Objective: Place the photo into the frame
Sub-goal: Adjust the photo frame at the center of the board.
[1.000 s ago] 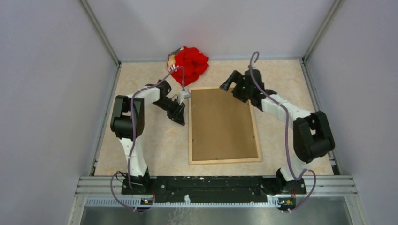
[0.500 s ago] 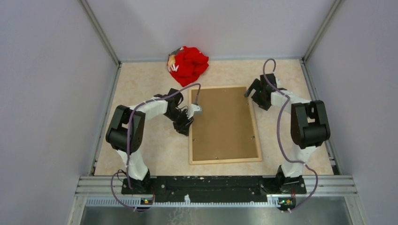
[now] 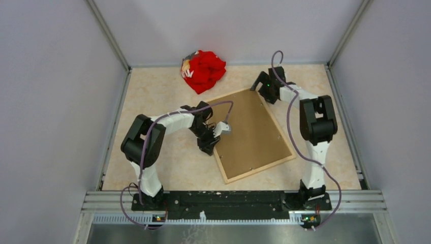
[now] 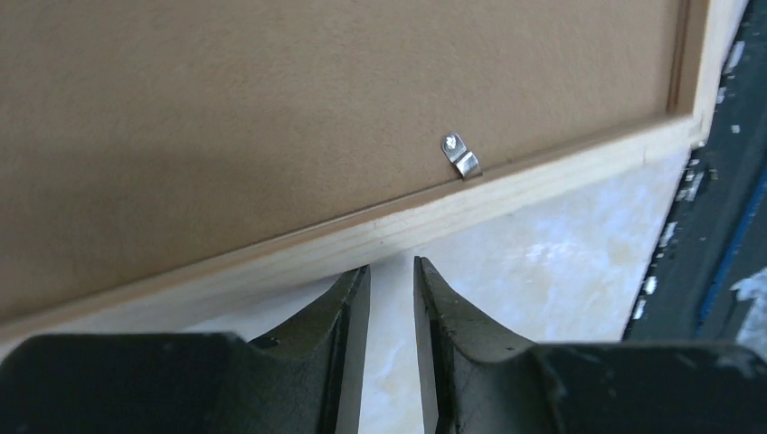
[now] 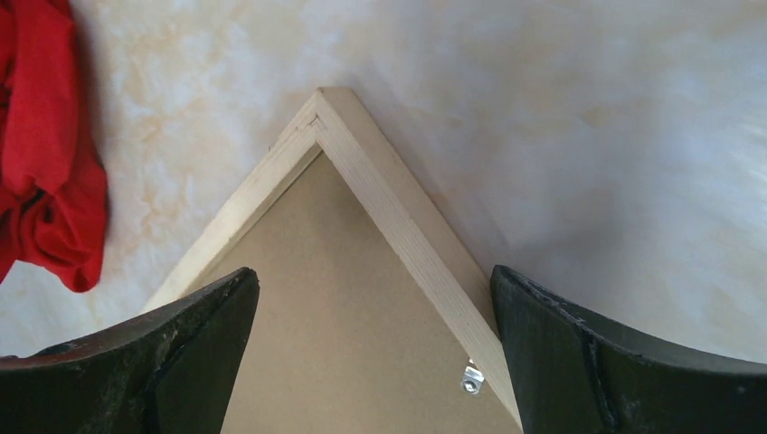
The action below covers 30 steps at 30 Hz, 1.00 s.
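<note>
Down flat on the pale beige marbled tabletop [image 3: 162, 91]: the thin light-wood rectangular picture frame [image 3: 260, 169], back upward, skewed diagonally, filled by a plain brown backing board [image 3: 249, 132]. No sign of the glossy photo in any view. Perhaps under that board, perhaps elsewhere; cannot tell.

At the left gripper [image 4: 391, 267]: fingers nearly together, only a thin slit between, nothing in it, tips right up against the outer side of the long moulding, near a small silver metal clip [image 4: 461, 155]. At the right gripper [image 5: 371, 276]: spread wide, straddles the far corner from above, clamps nothing.

Now the worries. Looks like a nudge-and-square job, so risks shoving too hard from the left and spinning the frame further round, or sliding it toward the black rail [image 3: 234, 198] at the near edge. Risks riding those narrow tips up over the low moulding and scraping onto the board. On the right, risks closing on the corner at an angle, levering the mitre joint or tipping the frame up. And with the board clipped in, no way in for the photo before turning those clips.

Underneath: that tabletop again, smooth, probably slippery, little to stop a slide. Beyond the frame's far end, near but not touching: a crumpled red cloth [image 3: 204, 70] by the back wall. All round: plain grey walls [image 3: 51, 101], slim aluminium posts [image 3: 109, 35] in the corners.
</note>
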Each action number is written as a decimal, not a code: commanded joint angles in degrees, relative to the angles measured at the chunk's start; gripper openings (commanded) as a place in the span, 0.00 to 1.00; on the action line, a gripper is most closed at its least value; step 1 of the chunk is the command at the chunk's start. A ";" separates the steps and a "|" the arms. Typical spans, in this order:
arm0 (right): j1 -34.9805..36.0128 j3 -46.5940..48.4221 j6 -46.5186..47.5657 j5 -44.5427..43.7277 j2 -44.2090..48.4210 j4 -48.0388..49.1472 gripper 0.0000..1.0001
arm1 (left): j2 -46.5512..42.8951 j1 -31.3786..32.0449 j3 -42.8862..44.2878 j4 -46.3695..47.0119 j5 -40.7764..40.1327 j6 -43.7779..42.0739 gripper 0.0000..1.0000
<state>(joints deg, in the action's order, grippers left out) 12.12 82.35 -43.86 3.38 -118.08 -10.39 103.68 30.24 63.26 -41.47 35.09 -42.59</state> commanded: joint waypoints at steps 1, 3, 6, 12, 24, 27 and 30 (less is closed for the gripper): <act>8.29 10.63 -0.95 8.38 -6.55 -5.79 0.99 | 6.20 6.54 1.01 2.87 0.84 0.26 0.33; 10.60 13.82 -1.04 9.92 -8.43 -5.90 0.99 | 7.65 9.24 2.08 2.45 1.63 0.39 0.33; 13.67 16.86 -0.42 13.50 -10.54 -4.97 0.99 | 9.64 12.51 4.11 0.94 2.36 0.14 0.33; 14.69 21.21 3.37 15.61 -10.23 -8.57 0.99 | 10.84 13.51 10.18 -7.86 6.25 -0.84 0.35; 7.68 -8.58 3.96 -2.08 21.70 -11.21 0.99 | 1.96 -6.68 23.04 -26.17 10.05 -8.74 0.66; 7.45 -20.57 1.91 -5.62 32.18 -12.09 0.99 | 3.06 -14.56 26.73 -19.05 4.31 -3.71 0.66; 7.31 -30.48 -0.11 -6.17 41.85 -14.10 0.99 | 7.20 -21.16 30.57 -12.81 -0.95 1.60 0.63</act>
<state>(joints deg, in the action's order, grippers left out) 18.96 61.73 -41.08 1.30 -85.93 -21.06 108.86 15.66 89.80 -60.90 41.01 -46.28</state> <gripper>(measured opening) 0.985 0.646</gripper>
